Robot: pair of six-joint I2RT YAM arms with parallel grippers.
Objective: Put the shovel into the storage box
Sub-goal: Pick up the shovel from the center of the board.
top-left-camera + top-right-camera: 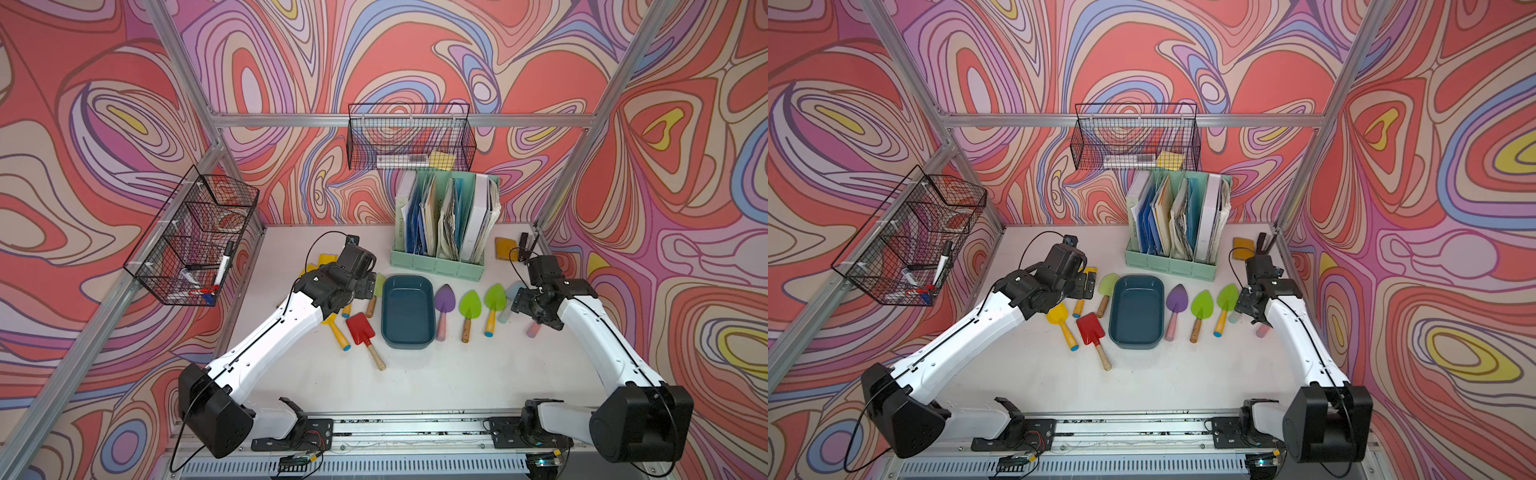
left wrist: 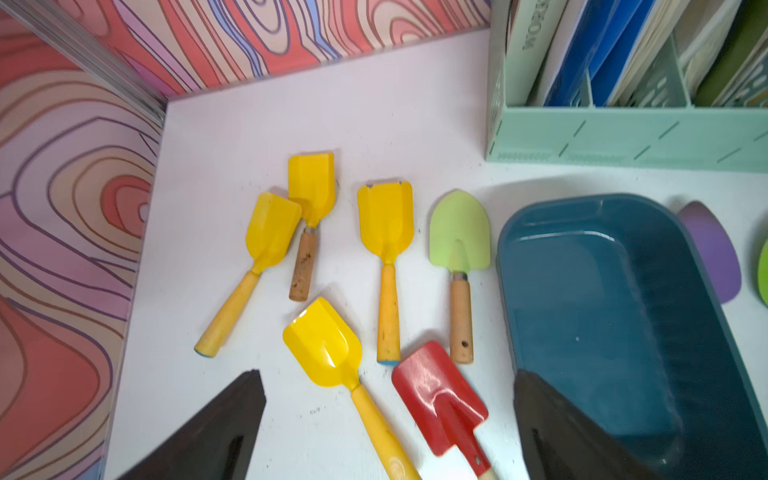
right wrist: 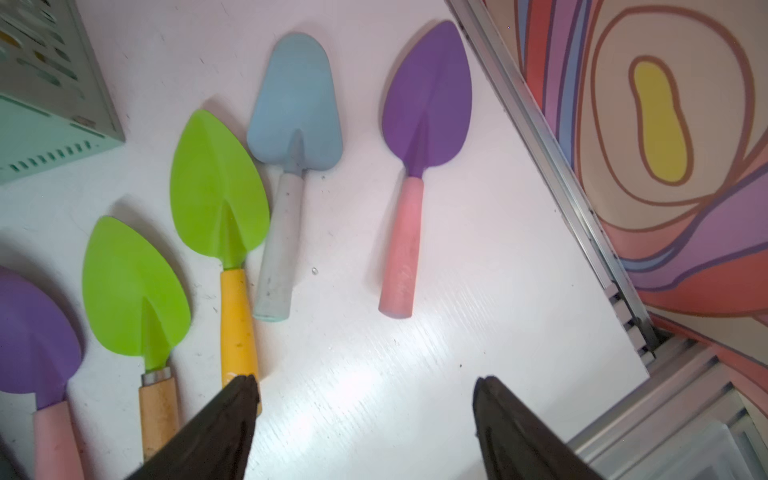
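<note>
Nearest you, the red shovel [image 1: 360,329] lay at eight o'clock of the storage box [image 1: 407,309], just beside a yellow shovel [image 2: 324,345]. Your left gripper [image 2: 387,376] hung wide open and empty above them. The right gripper [image 3: 365,379], also open and empty, hovered at three o'clock. Closing between neighbours risked grabbing two shovels, or nudging the empty box.

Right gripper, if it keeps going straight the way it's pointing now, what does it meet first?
Probably bare table, since the right gripper is open and tilts down at an empty patch. Carried further, it would reach the pink handle of the purple shovel by the table edge. Depth is hard to judge.
</note>
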